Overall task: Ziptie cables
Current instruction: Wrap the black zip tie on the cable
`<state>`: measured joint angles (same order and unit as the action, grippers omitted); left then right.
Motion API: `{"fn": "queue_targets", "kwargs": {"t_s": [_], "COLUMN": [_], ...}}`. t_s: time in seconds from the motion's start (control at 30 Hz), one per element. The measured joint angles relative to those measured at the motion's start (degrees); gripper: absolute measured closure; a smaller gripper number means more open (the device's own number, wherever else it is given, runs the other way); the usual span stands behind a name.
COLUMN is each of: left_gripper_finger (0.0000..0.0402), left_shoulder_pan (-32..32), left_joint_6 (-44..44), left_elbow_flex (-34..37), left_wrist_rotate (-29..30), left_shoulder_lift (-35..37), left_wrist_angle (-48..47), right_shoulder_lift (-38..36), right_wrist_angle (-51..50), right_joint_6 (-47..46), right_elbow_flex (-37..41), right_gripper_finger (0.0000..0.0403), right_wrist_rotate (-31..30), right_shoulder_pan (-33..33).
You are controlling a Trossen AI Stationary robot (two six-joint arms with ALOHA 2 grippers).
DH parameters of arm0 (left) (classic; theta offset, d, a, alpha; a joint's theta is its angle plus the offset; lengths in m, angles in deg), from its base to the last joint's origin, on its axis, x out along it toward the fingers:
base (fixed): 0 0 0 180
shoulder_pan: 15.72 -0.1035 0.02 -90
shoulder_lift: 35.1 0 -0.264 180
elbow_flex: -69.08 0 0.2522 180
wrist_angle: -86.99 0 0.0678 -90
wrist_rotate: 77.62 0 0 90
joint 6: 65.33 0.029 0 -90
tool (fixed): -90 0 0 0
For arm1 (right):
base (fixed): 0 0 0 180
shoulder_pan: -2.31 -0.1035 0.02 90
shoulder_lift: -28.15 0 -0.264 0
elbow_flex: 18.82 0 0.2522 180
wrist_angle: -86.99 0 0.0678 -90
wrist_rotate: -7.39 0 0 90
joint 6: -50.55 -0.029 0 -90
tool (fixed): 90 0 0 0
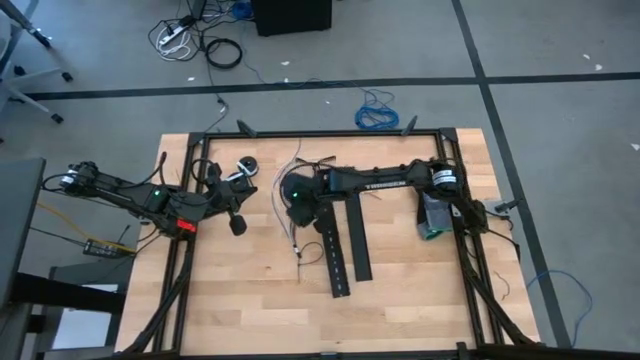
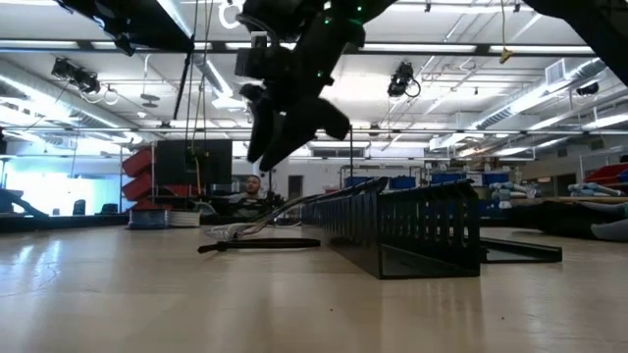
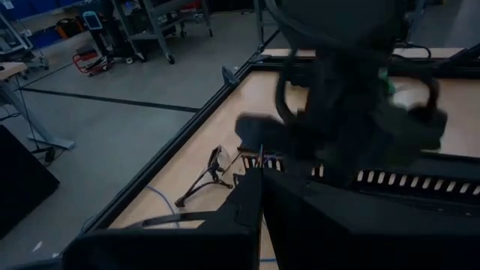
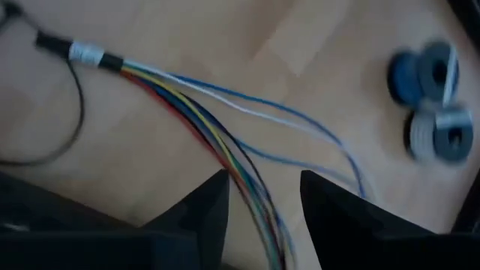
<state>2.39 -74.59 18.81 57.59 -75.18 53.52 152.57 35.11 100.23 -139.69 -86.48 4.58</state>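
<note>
The cables lie on the wooden table, a loose bundle of thin wires. In the right wrist view the cables are coloured strands fanning out of a black sheath with a white label. My right gripper hangs open above them. Its fingers stand on either side of the strands without touching. In the low view the right gripper is well clear of the cables on the tabletop. My left gripper waits shut to the left of the bundle. I cannot make out any zipties.
Two wide black strips lie right of the bundle, toward the near edge; one perforated strip stands tall in the low view. Spools sit left of the wires. A black frame rail borders the table. A blue coiled cable lies on the floor.
</note>
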Motion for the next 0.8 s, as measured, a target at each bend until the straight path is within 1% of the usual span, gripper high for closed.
{"fn": "queue_targets", "kwargs": {"t_s": [0.3,0.47,0.6,0.73,0.8], "left_gripper_finger": [0.0401,0.0401,0.0401,0.0402,0.0401], "left_shoulder_pan": [0.0,0.0,0.0,0.0,0.0], "left_joint_6": [0.0,-0.3,-0.5,-0.5,-0.4], "left_elbow_flex": [0.0,0.0,0.0,0.0,0.0], "left_wrist_rotate": [0.0,0.1,0.1,0.1,0.1], "left_shoulder_lift": [0.0,0.0,0.0,0.0,0.0], "left_wrist_angle": [-0.4,-0.9,-1.3,-1.2,-1.2], "right_shoulder_lift": [4.4,6.6,7.9,7.9,7.9], "right_wrist_angle": [6.7,11.6,9.9,9.0,8.9], "right_joint_6": [15.9,18.2,18.4,21.6,23.6], "right_elbow_flex": [0.0,0.0,0.0,0.4,0.4], "right_gripper_finger": [0.0254,0.0254,0.0256,0.0262,0.0264], "right_wrist_rotate": [-0.9,-1.3,-2.4,-3.1,-4.5], "right_shoulder_pan": [-4.6,-5.6,-5.9,-6.8,-7.6]}}
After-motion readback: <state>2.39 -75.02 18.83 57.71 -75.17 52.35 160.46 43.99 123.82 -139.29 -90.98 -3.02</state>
